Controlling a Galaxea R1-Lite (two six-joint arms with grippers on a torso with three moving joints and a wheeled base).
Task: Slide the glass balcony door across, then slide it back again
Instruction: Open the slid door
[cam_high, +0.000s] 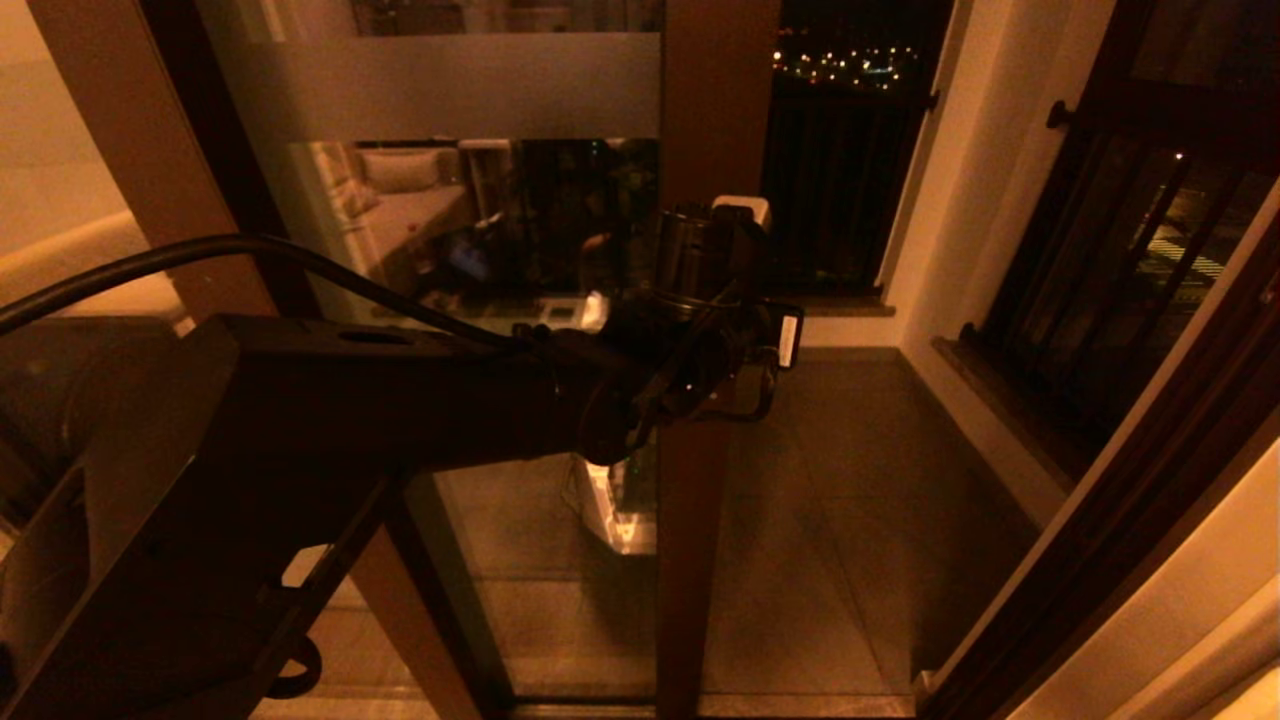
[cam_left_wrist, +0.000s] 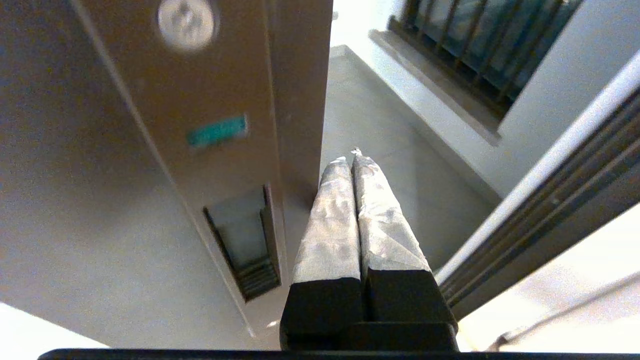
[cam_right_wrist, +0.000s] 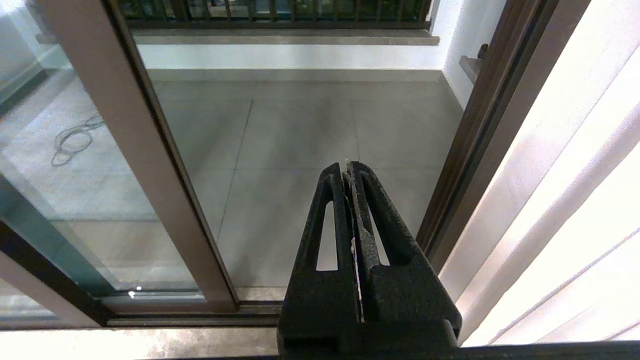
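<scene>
The glass balcony door (cam_high: 480, 250) stands partly slid aside, its frosted band (cam_high: 450, 85) near the top. Its dark brown stile (cam_high: 715, 130) borders an open gap onto the balcony. My left arm's wrist (cam_high: 700, 340) reaches to that stile at mid height. In the left wrist view my left gripper (cam_left_wrist: 350, 160) is shut and empty, its taped fingers (cam_left_wrist: 330, 225) close beside the stile's edge, next to the slot handle (cam_left_wrist: 245, 240). My right gripper (cam_right_wrist: 346, 167) is shut and empty, held low before the opening, apart from the door's stile (cam_right_wrist: 125, 150).
A lighter brown post (cam_high: 130, 150) of the fixed panel stands at the left. The balcony's tiled floor (cam_high: 830, 480) lies beyond the opening, with railings (cam_high: 1120, 250) at the right. The dark door jamb (cam_right_wrist: 480, 140) bounds the opening's right side. A round lock (cam_left_wrist: 186, 22) sits on the stile.
</scene>
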